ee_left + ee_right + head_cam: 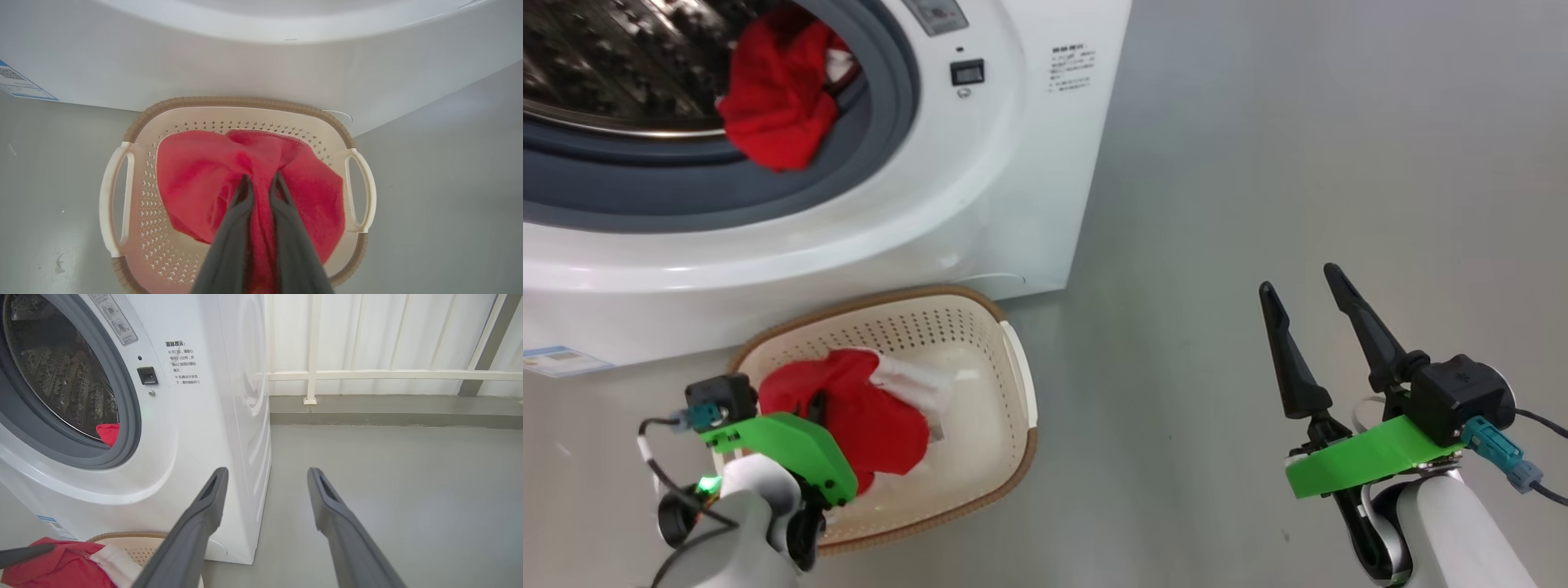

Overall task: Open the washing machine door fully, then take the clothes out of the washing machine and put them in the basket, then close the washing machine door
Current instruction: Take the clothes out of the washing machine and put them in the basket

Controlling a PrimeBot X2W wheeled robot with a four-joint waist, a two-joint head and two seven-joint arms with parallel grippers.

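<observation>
Roughly mid-task, by the look of it. Step 1 prob. done: mouth of washing machine [980, 204] uncovered, grey gasket [686, 184] and steel drum [605, 65] exposed, so door taken as swung open; how far, can't tell. Step 2 under way: clamped narrow on a fold of one red garment [196, 175] w/ left gripper [261, 181], cloth bunched betw. the fingers [239, 204], lower folds inside basket [245, 101]; resting on its bottom or hanging, can't tell; not yet let go. White trim [915, 384] on the garment's far side in head view. Basket on floor [1258, 163] just in front of machine, touching its base or just short of it, can't tell which. Left to fetch: second red garment [780, 90] lying in drum mouth, slumped over gasket's lower lip, up above basket. Right gripper [1298, 278] spread wide, holding nothing, hovering over bare floor well to the right of basket, beside machine's corner. To do, as judged: release cloth into basket, reach into the mouth for the piece on the gasket, check drum for more (deep part dark, can't tell), drop that in too, then swing door shut. So approx. one piece of at least two across; closing not begun.
</observation>
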